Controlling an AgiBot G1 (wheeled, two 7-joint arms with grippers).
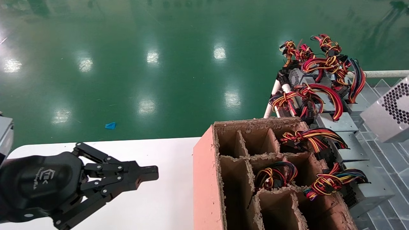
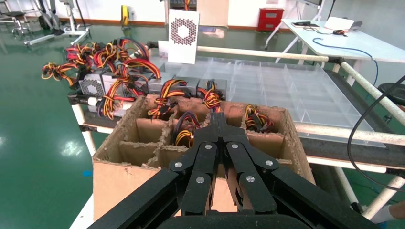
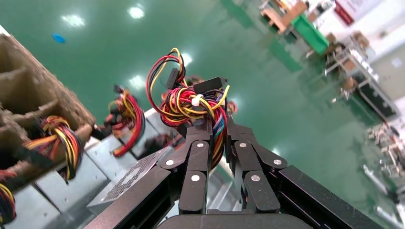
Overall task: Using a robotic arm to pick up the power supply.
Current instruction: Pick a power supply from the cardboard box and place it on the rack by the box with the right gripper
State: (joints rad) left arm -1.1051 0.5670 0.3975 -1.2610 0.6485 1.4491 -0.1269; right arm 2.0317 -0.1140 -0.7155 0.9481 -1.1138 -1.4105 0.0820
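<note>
**Markings.** The left gripper [image 1: 150,174] carries a white logo [image 1: 49,175] with a line of script on its glossy black housing. The script is too small to read. No label can be read on any power unit.

**Grippers.** The left gripper hangs over the white table [image 1: 159,204], fingers pressed together on nothing, pointing at the box [image 1: 204,179]. The right gripper [image 3: 217,129] is off the head view. In its own wrist view it is clamped on the cable bundle [image 3: 188,98] of the power supply [image 1: 388,111].

**Task item.** The power supply, a silver case with a honeycomb grille, hangs under the right gripper above the clear tray [image 1: 393,159], clear of the other units, at the robot's right.

**Surface and room.** The floor [image 1: 127,64] is glossy green with lamp reflections, and one blue scrap [image 1: 110,126] lies on it. The box is brown cardboard with ragged dividers and stands at the table's right end. The tray sits on a white tube frame [image 1: 383,74]. The left wrist view shows a red cabinet [image 2: 271,19] and a second white table [image 2: 344,43] further off.

**Counts.**
- Grippers: two.
- Boxes: one.
- Lifted units: one.
- Cable bundles at the box: three in the head view.
- Units behind the box: several silver ones with tangled red, yellow and black leads. The exact number cannot be told.
</note>
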